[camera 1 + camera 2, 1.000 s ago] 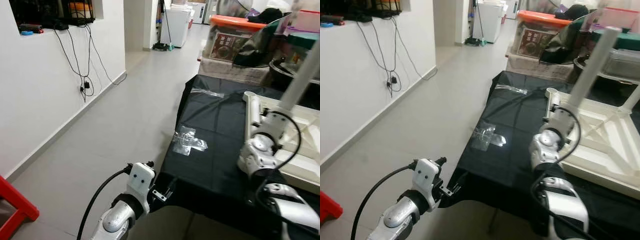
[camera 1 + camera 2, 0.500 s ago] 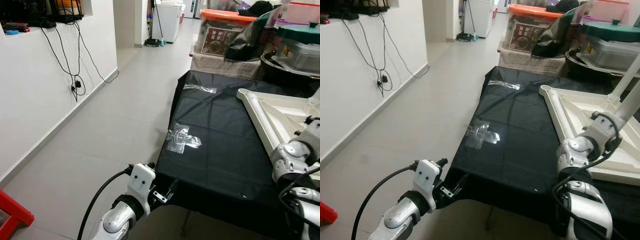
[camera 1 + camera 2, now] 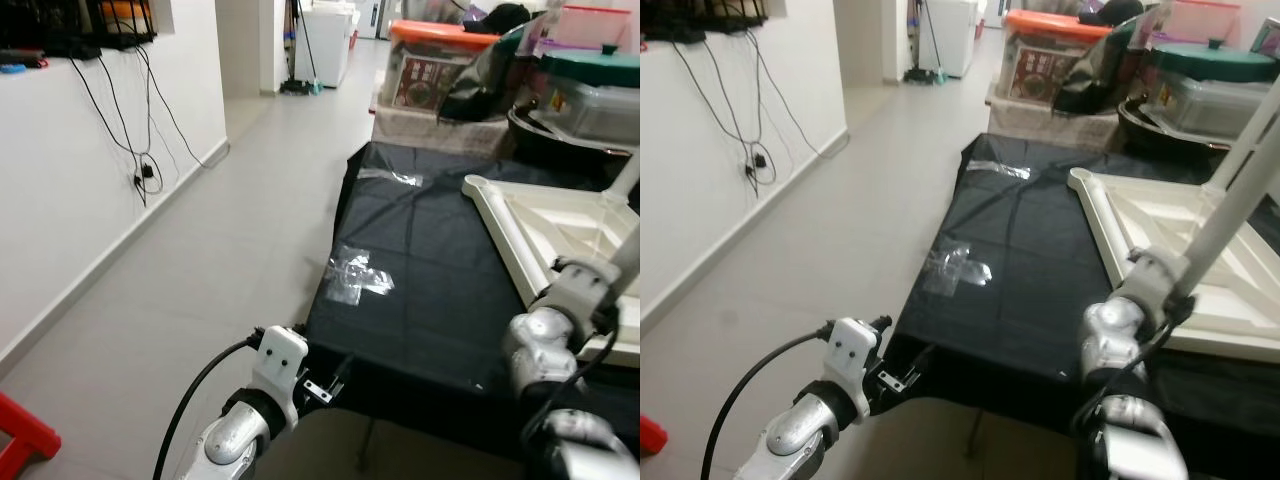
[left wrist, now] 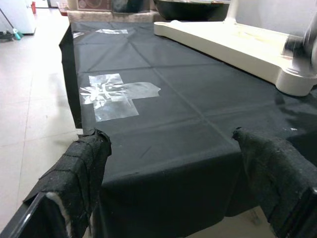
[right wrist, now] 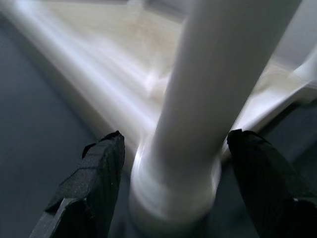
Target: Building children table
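Since half a second ago your right arm has swung back in toward the near corner of the upturned white table top [image 3: 1160, 225], and the head camera has shifted a little, so the whole scene sits differently in frame. Your right gripper [image 5: 168, 163] now has its two black fingers [image 5: 94, 178] spread wide on either side of a white table leg [image 5: 218, 89], with a gap on each side; the picture is blurred, and the fingers are not pressed against the leg. The leg rises at a slant from the corner socket just ahead of that gripper, and the table top stretches away beyond it, lying upside down on the black cloth [image 3: 430, 270].

Your left gripper [image 4: 173, 173] hangs low at the near edge of the cloth, its fingers [image 4: 81, 163] parted and holding nothing. Ahead of it on the cloth lies a patch of clear tape [image 4: 116, 94], and further off to one side is the long rim of the table top [image 4: 233, 44]. Beyond the far end of the cloth stand an orange-lidded box [image 3: 440, 65] and a green-lidded box [image 3: 1210, 85]. Grey floor [image 3: 200, 250] runs along beside your left arm.
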Available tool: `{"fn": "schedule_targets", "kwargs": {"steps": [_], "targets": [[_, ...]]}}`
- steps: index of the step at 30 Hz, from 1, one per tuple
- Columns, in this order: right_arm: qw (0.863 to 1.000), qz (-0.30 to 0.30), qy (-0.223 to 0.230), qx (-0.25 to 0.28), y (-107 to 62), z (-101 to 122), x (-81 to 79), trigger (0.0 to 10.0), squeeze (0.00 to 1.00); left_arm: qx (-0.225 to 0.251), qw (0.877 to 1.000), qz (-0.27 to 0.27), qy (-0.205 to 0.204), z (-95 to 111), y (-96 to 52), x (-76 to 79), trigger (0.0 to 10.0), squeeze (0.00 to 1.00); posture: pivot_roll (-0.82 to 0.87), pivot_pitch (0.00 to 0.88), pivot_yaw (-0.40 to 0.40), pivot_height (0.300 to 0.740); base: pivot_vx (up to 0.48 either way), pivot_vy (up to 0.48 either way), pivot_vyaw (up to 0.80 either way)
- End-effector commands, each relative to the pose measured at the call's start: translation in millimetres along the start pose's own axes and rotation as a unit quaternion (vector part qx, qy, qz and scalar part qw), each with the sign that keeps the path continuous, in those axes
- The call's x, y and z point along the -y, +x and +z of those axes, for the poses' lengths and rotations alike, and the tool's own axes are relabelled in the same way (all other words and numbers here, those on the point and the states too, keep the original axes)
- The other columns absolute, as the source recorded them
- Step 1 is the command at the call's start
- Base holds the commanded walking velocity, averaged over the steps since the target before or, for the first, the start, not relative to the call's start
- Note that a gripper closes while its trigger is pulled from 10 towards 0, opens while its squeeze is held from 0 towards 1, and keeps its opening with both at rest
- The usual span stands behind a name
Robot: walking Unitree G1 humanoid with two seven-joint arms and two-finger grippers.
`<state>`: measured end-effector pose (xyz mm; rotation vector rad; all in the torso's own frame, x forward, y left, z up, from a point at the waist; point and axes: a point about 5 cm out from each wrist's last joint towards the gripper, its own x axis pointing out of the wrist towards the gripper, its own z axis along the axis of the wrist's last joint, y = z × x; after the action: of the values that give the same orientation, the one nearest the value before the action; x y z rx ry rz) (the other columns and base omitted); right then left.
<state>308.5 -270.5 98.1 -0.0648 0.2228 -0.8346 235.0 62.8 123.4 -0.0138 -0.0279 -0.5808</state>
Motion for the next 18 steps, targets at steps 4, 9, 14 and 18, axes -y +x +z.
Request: {"fn": "schedule_targets", "kwargs": {"steps": [4, 9, 14, 18], "targets": [[0.985, 0.167, -0.019, 0.026, -44.5, 10, -21.7, 10.0, 0.00, -0.007, 1.000, 0.000, -0.007, -1, -2.9, -0.9, 10.0, 0.00, 0.04, 0.000, -0.070, 0.740, 0.000, 0.000, 0.00], [0.931, 0.352, 0.017, 0.093, -82.2, 23, -54.4, 10.0, 0.00, -0.009, 1.000, 0.007, -0.013, -2, -3.5, -2.3, 10.0, 0.00, 0.04, 0.000, -0.068, 0.740, 0.000, 0.000, 0.00], [0.900, 0.416, 0.030, 0.124, -98.3, 30, -68.8, 10.0, 0.00, -0.014, 1.000, 0.020, -0.020, -3, -3.7, -5.3, 10.0, 0.00, 0.04, 0.000, -0.071, 0.740, 0.000, 0.000, 0.00], [0.886, 0.439, 0.032, 0.145, -108.6, 38, -83.0, 10.0, 0.00, -0.029, 0.996, 0.064, -0.048, -7, -4.1, -17.3, 10.0, 0.00, 0.05, 0.000, -0.069, 0.740, 0.000, -0.137, 0.00]]}}
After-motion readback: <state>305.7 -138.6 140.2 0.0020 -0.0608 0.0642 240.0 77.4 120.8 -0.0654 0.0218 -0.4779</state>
